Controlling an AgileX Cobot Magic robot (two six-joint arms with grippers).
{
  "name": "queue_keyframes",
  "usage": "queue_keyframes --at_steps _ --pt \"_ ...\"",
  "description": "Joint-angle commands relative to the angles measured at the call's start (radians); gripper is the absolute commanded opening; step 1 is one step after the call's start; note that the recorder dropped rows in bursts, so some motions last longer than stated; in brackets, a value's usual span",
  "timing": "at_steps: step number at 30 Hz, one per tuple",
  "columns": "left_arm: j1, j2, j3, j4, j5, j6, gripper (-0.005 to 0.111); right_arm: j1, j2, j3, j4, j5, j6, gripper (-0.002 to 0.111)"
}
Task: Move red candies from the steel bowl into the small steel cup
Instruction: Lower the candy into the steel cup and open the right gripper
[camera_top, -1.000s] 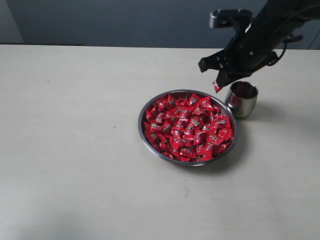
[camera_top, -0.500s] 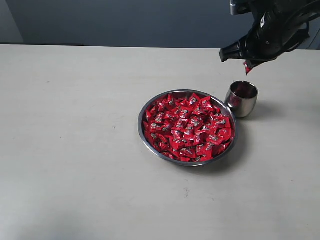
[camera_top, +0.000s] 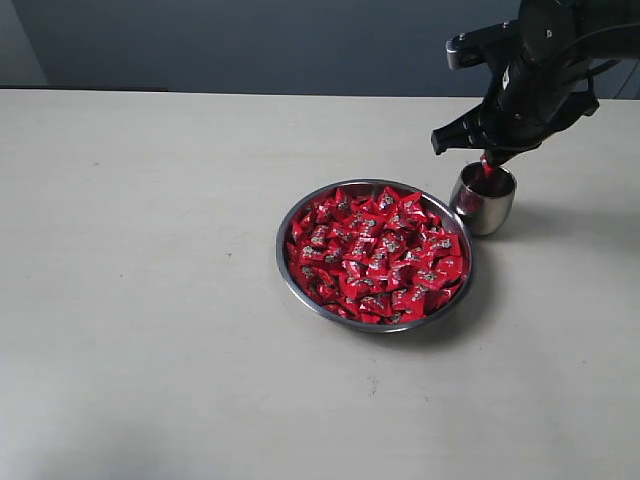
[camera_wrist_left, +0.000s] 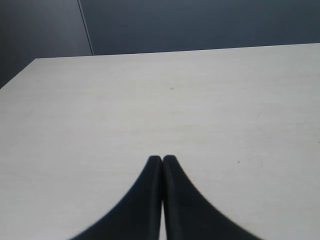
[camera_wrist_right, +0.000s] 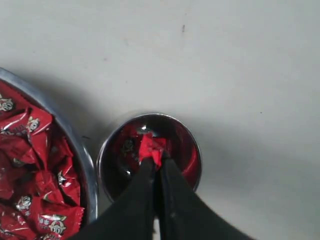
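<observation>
Exterior view: my right gripper (camera_top: 487, 158) hangs directly over the small steel cup (camera_top: 483, 205), pinched tight on one red candy (camera_top: 487, 167) that dangles at the cup's mouth. The cup stands upright, mouth up, axis vertical. It is just beside the steel bowl (camera_top: 283, 255), on the side toward the right edge of the bench (camera_top: 150, 300). The bowl lies flat around mid-bench, heaped with red candies (camera_top: 375, 255), so I judge nearly all the work is left.

Left wrist view: my left gripper (camera_wrist_left: 162, 160) is closed tip to tip on nothing, above bare bench (camera_wrist_left: 150, 100). No task thing shows here.

Right wrist view: the red candy (camera_wrist_right: 150, 146) is clamped by one edge between my tips, centred over the cup (camera_wrist_right: 198, 155) and pointing down into it. It looks square, so I see no clear long axis. Red shows inside the cup, and at least one wrapper seems to lie there, though the steel mirrors red and I cannot count. The bowl's rim (camera_wrist_right: 87, 165) is just beside the cup. This piece only needs letting go.
</observation>
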Motion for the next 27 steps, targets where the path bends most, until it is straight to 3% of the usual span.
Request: queue_keyframes --at_steps 1,4,11,27 --pt "-0.007 -0.005 0.005 0.002 -0.008 -0.001 0.0 -0.003 -0.002 -0.002 -0.011 -0.012 0.001 -0.001" --pt "-0.007 -0.005 0.005 0.002 -0.008 -0.001 0.0 -0.003 -0.002 -0.002 -0.011 -0.012 0.001 0.001" --pt "-0.007 -0.005 0.005 0.002 -0.008 -0.001 0.0 -0.003 -0.002 -0.002 -0.011 -0.01 0.001 0.034" --pt "-0.007 -0.005 0.005 0.002 -0.008 -0.001 0.0 -0.003 -0.002 -0.002 -0.088 0.002 0.057 0.032"
